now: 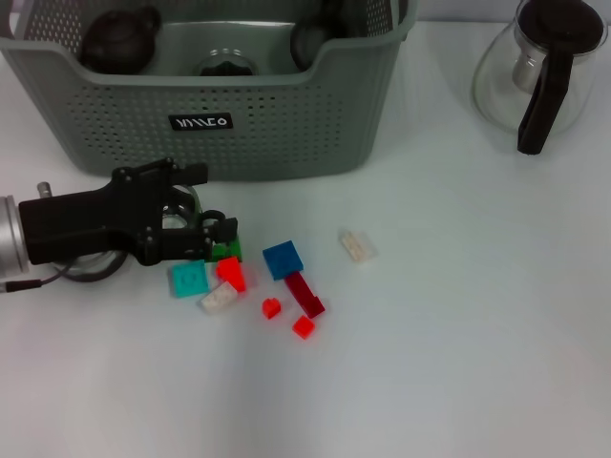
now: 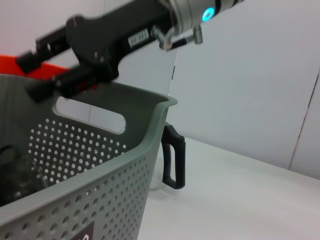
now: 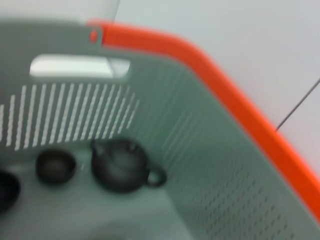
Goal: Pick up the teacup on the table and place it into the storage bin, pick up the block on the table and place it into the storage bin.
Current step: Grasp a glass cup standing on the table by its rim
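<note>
Green block (image 1: 227, 251) left of centre on the table sits under left gripper (image 1: 212, 232); jaw state unclear. Block step underway; next: grasp, lift into storage bin (image 1: 286, 124). Right gripper (image 2: 37, 75) over bin, jaws indistinct.

You are looking at 1 label with lettering: a small black label (image 1: 201, 122) sitting on the front wall of the storage bin (image 1: 286, 134), its white letters too stylised to read with certainty. Nothing else is showing legible text.

White table (image 1: 458, 382) carries storage bin (image 1: 286, 134), glass teapot (image 1: 539, 72), scattered blocks (image 1: 284, 260).
</note>
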Available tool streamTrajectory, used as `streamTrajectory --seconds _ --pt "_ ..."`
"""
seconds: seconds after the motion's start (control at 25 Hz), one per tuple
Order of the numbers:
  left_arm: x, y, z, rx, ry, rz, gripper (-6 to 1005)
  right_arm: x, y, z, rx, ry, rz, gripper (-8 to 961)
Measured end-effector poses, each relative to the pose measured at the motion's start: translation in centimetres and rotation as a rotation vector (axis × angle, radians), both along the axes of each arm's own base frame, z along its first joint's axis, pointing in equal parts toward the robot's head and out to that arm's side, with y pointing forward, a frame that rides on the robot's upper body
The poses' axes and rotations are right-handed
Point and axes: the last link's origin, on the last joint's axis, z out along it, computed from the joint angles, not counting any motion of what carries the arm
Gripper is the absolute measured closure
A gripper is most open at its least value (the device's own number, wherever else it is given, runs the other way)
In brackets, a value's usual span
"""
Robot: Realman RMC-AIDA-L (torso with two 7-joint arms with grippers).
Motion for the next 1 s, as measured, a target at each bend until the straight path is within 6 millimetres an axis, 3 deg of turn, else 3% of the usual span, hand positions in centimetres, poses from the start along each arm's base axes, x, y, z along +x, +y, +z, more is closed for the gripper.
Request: streamTrajectory --seconds 0.08,0.2,0.4,0.6,1.0 --pt "0.0 0.0 0.1 0.003 -0.002 0.0 88 -1.1 -0.2 0.7 0.005 0.038 0.019 355" --pt "0.0 0.1 0.3 0.007 0.0 -0.001 89 -2.3 -0.9 2.0 -0.007 0.108 0.04 356" --pt "-0.1 0.1 0.5 0.009 0.005 0.002 91 -2.8 -3.8 4.4 -0.093 0.247 0.105 356" --pt "-0.4 0.1 1.1 0.023 0.005 0.006 94 -1.1 -7.4 5.8 -0.203 0.343 0.167 356" --pt "-1.0 -0.8 2.3 0.015 0.029 -0.003 98 5.2 -13.8 6.5 -0.501 0.379 0.212 355"
